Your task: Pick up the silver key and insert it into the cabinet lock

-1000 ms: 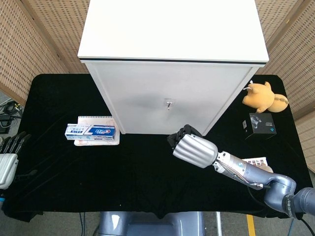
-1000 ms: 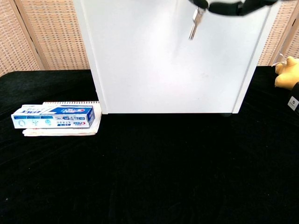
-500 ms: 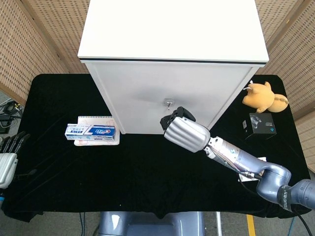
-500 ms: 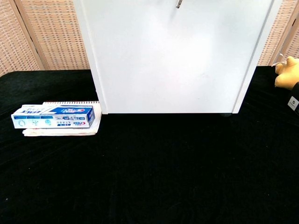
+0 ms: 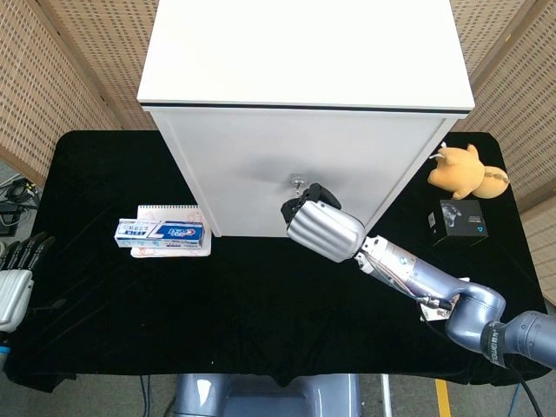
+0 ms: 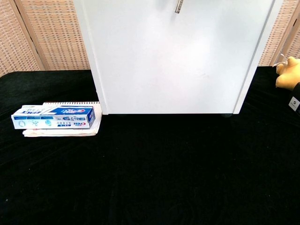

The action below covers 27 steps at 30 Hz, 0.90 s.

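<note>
The white cabinet [image 5: 295,165] stands at the back of the black table, its small silver lock [image 5: 298,182] in the middle of the door. My right hand [image 5: 323,228] is raised in front of the door, its dark fingers [image 5: 304,201] curled just below and beside the lock. In the chest view only the lower end of the silver key [image 6: 178,6] shows, hanging at the top edge against the cabinet door [image 6: 178,61]; the fingers that hold it are out of that frame. My left hand [image 5: 13,282] rests at the table's left edge, fingers apart and holding nothing.
A blue-and-white toothpaste box [image 5: 162,231] lies on a spiral notebook [image 5: 165,213] left of the cabinet. A yellow plush toy [image 5: 465,170] and a small black box [image 5: 460,218] sit at the right. A printed card [image 5: 452,287] lies under the right forearm.
My right hand has risen and moved left toward the lock, carrying the key up until only its tip shows in the chest view. The left hand has stayed still.
</note>
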Motion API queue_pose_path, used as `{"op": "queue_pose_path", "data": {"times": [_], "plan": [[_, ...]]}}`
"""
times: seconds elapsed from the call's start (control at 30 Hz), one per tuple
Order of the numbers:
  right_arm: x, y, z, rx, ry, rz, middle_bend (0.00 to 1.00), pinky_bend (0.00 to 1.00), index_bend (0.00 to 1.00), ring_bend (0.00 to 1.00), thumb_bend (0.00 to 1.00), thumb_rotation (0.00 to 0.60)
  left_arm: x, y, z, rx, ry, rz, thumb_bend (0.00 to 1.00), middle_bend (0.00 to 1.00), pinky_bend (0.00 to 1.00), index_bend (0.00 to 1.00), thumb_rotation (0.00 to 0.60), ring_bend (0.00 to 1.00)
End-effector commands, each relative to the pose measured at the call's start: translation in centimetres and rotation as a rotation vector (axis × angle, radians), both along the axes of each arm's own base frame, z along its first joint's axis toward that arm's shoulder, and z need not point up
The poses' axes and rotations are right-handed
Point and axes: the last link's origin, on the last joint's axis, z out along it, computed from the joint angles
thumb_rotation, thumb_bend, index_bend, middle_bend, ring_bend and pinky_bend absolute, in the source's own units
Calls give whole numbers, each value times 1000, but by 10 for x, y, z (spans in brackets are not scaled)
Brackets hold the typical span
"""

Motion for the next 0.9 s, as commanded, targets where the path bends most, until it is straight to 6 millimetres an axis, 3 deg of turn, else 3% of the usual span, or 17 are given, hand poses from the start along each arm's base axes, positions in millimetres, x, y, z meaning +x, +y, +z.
{"op": "queue_pose_path", "data": {"times": [0.03,0.9], "plan": [[1,0,-1,1,0,2,951,1000,707,929,621,600,0,0,0,0,1,1,0,0,0,0,600,0],[5,-3,-9,-9,10,-11,951,1000,709,929,603,600,-1,1,1,4,-1,1,0,0,0,0,600,0]]}}
